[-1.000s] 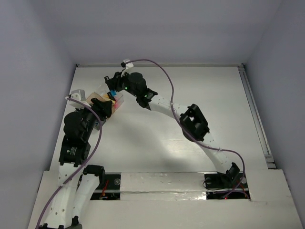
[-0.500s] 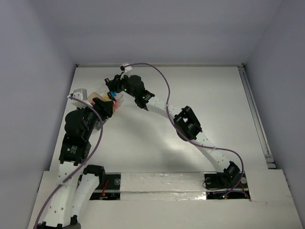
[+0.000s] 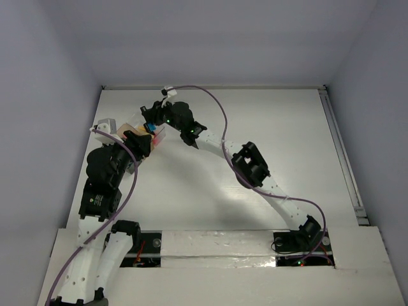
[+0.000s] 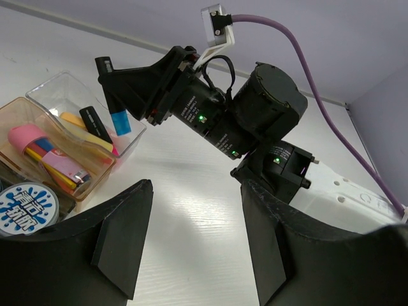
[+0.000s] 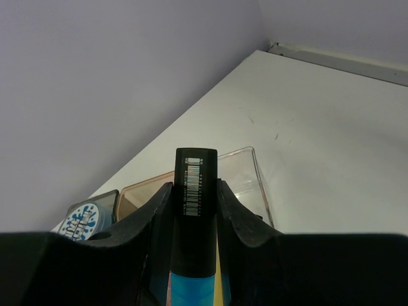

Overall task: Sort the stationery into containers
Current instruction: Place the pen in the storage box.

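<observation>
My right gripper [image 5: 194, 191] is shut on a black highlighter with a blue cap [image 5: 193, 217], cap down, and holds it just above the clear box [image 5: 252, 167]. In the left wrist view the blue cap [image 4: 120, 121] hangs over that box's rim [image 4: 76, 81], where a yellow-capped highlighter [image 4: 95, 127] lies. The adjoining tan-brown box [image 4: 19, 115] holds a bundle of coloured pencils in pink wrapping. A round blue-and-white disc [image 4: 25, 209] sits in the greyish box beside it. My left gripper [image 4: 197, 242] is open and empty, high over the table by the boxes.
The boxes [image 3: 137, 131] stand near the table's left edge, close to the left wall. Both arms crowd around them; the right arm [image 3: 252, 166] stretches diagonally across the table. A purple cable [image 3: 210, 95] loops above the right wrist.
The right gripper with the blue-capped highlighter has moved slightly left and farther over the boxes, its elbow shifting left. The left arm has barely moved.
</observation>
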Robot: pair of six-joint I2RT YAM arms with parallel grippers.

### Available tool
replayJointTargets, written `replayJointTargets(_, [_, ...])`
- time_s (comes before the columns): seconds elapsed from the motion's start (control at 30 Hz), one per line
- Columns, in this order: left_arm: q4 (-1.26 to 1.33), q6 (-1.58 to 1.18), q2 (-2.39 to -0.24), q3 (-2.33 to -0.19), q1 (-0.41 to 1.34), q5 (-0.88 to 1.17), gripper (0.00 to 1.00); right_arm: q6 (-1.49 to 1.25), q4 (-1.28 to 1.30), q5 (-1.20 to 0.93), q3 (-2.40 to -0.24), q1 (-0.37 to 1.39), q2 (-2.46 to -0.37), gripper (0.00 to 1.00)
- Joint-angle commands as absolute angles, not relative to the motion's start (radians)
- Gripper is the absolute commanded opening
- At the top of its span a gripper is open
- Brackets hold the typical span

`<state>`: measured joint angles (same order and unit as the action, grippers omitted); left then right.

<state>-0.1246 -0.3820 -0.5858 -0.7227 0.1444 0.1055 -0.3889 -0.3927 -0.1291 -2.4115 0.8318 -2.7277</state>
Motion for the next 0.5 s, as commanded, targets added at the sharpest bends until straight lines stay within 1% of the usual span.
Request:
replayJointTargets(0.0, [-0.089,-0.37,-0.583,-0.769,0.149,0.118,0.54,-0.384,-0.439,-0.14,-2.456,0.834,-2.754,0.34])
replayJointTargets(0.07, [-0.089,-0.368,-0.583,-0.769,0.149,0.118,0.54,-0.385,-0.43,-0.146,-2.45,0.834,-2.747,0.41])
replayJointTargets(0.1, [-0.087,-0.368,-0.581,-0.767,0.149,0.118,0.54,-0.384,-0.436,-0.149,-2.433,0.834,-2.74,0.46])
replayJointTargets(0.17, [-0.087,-0.368,-0.581,-0.767,0.149,0.118,0.54,-0.383,-0.442,-0.152,-2.419,0.834,-2.732,0.52])
replayJointTargets(0.27, [-0.081,-0.371,-0.584,-0.767,0.149,0.123,0.54,-0.385,-0.442,-0.163,-2.408,0.834,-2.723,0.55])
replayJointTargets(0.3, [-0.083,-0.371,-0.584,-0.767,0.149,0.123,0.54,-0.385,-0.44,-0.167,-2.407,0.834,-2.714,0.59])
replayJointTargets(0.37, [-0.081,-0.371,-0.583,-0.767,0.149,0.123,0.54,-0.39,-0.445,-0.173,-2.395,0.834,-2.698,0.61])
replayJointTargets(0.47, [-0.081,-0.371,-0.584,-0.767,0.14,0.121,0.54,-0.396,-0.481,-0.187,-2.323,0.834,-2.629,0.63])
